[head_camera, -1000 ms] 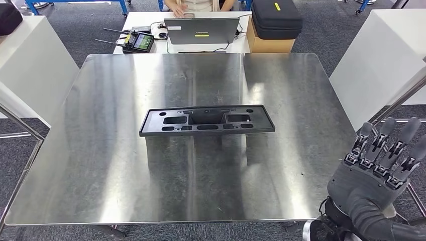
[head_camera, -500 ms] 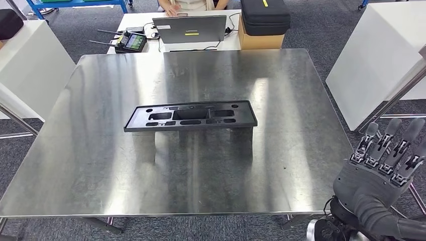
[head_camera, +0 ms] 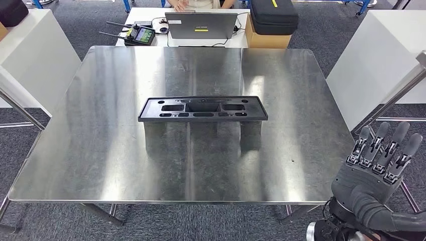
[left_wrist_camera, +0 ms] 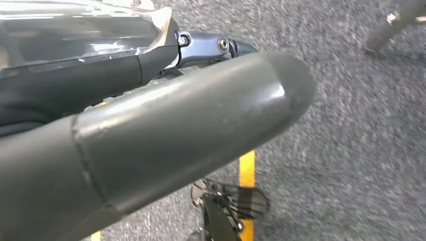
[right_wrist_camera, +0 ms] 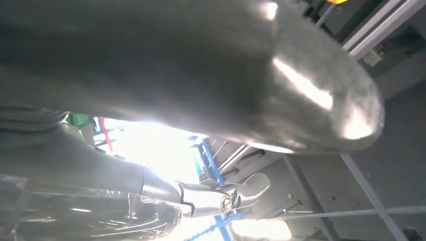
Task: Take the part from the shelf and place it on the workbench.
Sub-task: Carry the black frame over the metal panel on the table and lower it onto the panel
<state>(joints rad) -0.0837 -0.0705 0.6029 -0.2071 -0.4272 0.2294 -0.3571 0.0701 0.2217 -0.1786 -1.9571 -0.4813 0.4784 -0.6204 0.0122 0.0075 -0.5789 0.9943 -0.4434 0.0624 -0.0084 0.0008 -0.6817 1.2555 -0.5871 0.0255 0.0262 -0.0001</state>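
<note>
One black part [head_camera: 202, 109] lies flat on one steel workbench [head_camera: 100, 150], a little beyond the middle of the top. It is a long, shallow moulded tray with several cut-outs and a deeper pocket at its centre. Its long axis runs across the bench from the robot's left to its right, roughly parallel to the bench's near edge, and its open face points up. Nothing touches it, and bare metal surrounds it on every side.

One right hand [head_camera: 378, 168] shows in the head view, low at the right, just off the near right corner of the bench and well apart from the part. Its fingers [head_camera: 397, 139] stand straight and spread, holding nothing. The left hand [left_wrist_camera: 150, 145] appears in its wrist view as a thick grey thumb over grey carpet with a yellow floor line [left_wrist_camera: 246, 173]; the other fingers are too little seen to tell whether they are spread or curled.

Beyond the far edge of the bench stands a white table [head_camera: 150, 11] carrying one open laptop [head_camera: 202, 25], one handheld controller with antennas [head_camera: 137, 36], one cardboard box [head_camera: 261, 39] and one black case [head_camera: 274, 15] on the box. A person's hands [head_camera: 182, 6] rest behind the laptop. Two white blocks flank the bench, one to the left [head_camera: 30, 55] and one to the right [head_camera: 382, 55].
</note>
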